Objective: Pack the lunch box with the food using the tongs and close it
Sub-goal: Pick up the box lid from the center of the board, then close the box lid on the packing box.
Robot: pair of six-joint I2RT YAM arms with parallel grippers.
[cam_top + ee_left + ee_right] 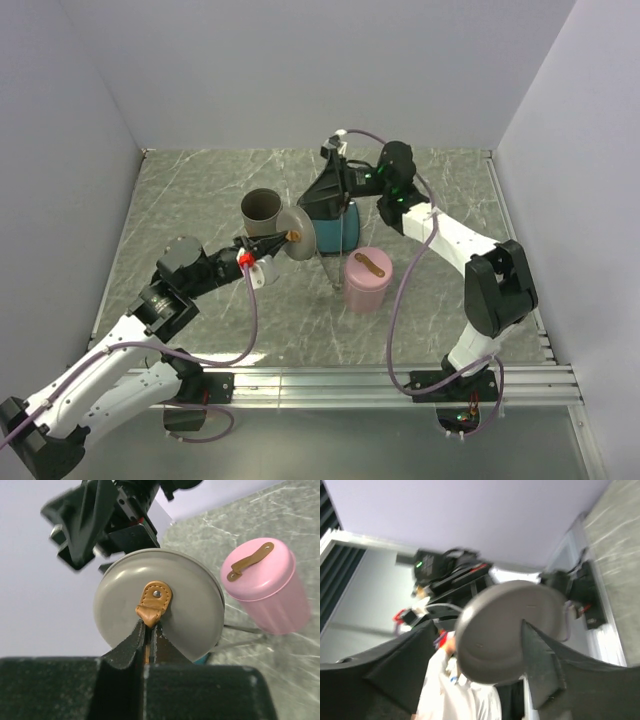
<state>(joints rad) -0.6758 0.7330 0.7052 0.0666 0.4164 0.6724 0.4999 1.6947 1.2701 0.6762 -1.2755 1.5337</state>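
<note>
A grey marbled table is sitting between pale lavender walls. I am stretching my left arm in, my left gripper clenching one grey lid by its tan tab. My right gripper is hanging released, just clear of that lid. One open grey lunch box is standing behind the lid. One set of tongs is lying just beside one lidded pink canister.

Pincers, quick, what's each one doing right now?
Left pincer: closed on the tab of the lid.
Right pincer: open, just clear of the lid.
</note>
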